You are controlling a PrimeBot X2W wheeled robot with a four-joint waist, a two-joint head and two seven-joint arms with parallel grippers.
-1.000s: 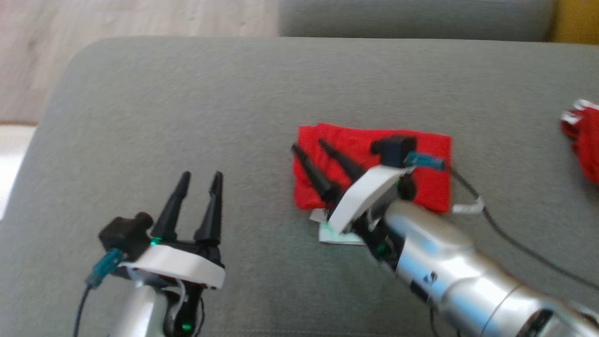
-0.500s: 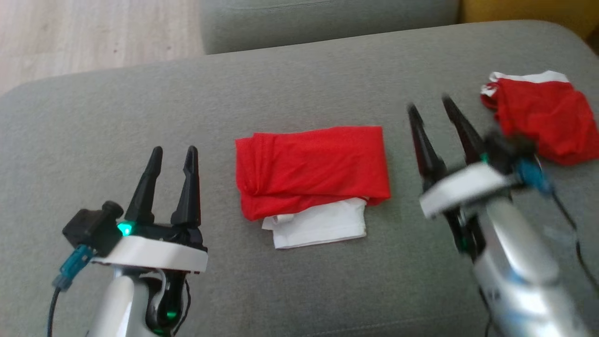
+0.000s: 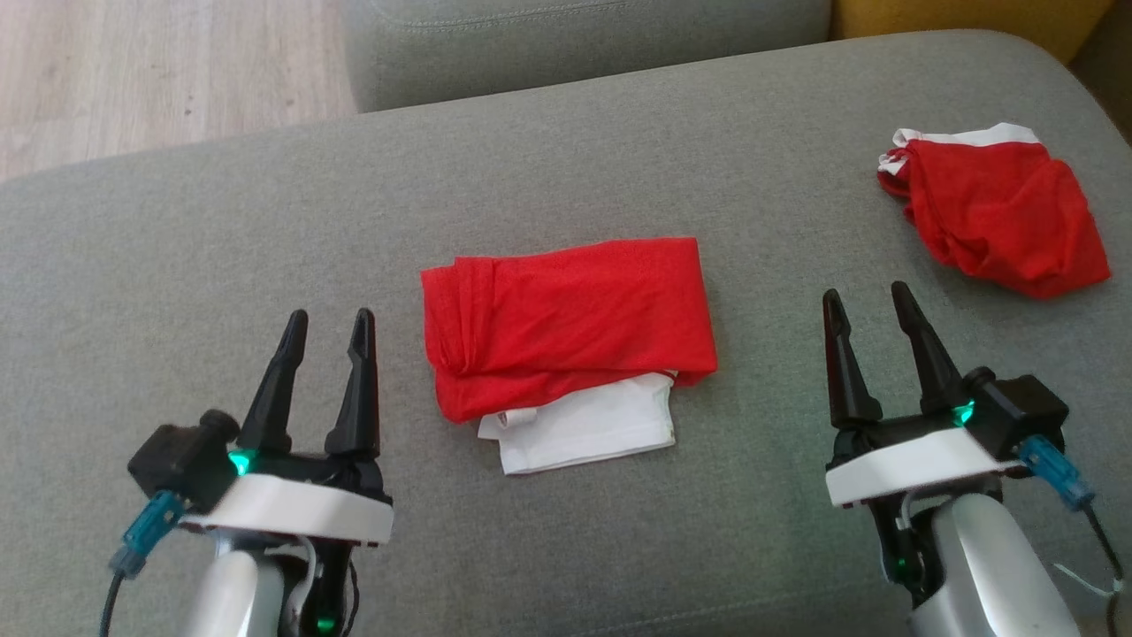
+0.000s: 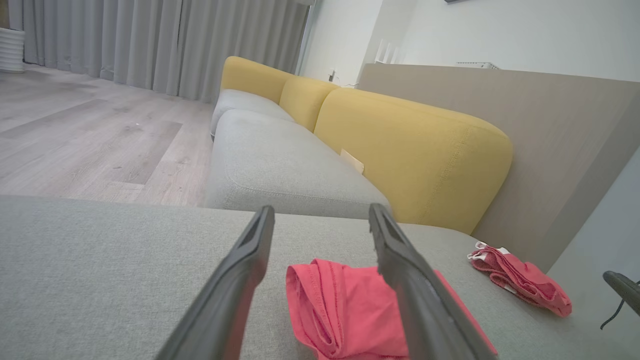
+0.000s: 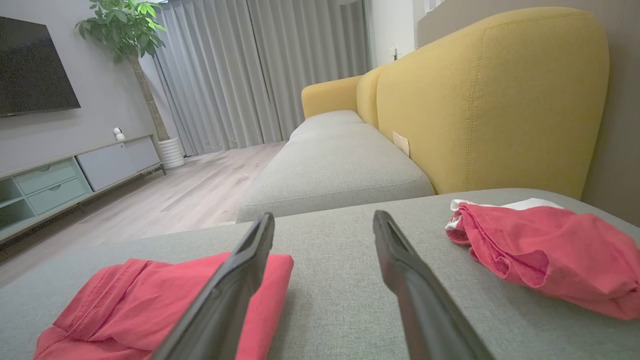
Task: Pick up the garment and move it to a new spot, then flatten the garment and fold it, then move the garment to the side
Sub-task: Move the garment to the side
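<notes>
Folded red garment point(image 3: 566, 318) flat on grey sofa cushion point(image 3: 619, 150), mid-seat; white layer point(image 3: 584, 429) peeking out from under near edge. Left jaws apart, empty, off garment's left side, clear of cloth. Right jaws apart, empty, off garment's right side, likewise clear. Second red garment point(image 3: 999, 221), crumpled, white trim at far end, well apart toward cushion's right end, beyond right jaws. Yellow backrest point(image 5: 480, 100) past it; another grey seat point(image 3: 575, 35) and wood floor point(image 3: 133, 71) farther off.

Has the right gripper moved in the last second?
Yes. The right gripper was over the folded red garment; it now sits to its right, clear of it.
</notes>
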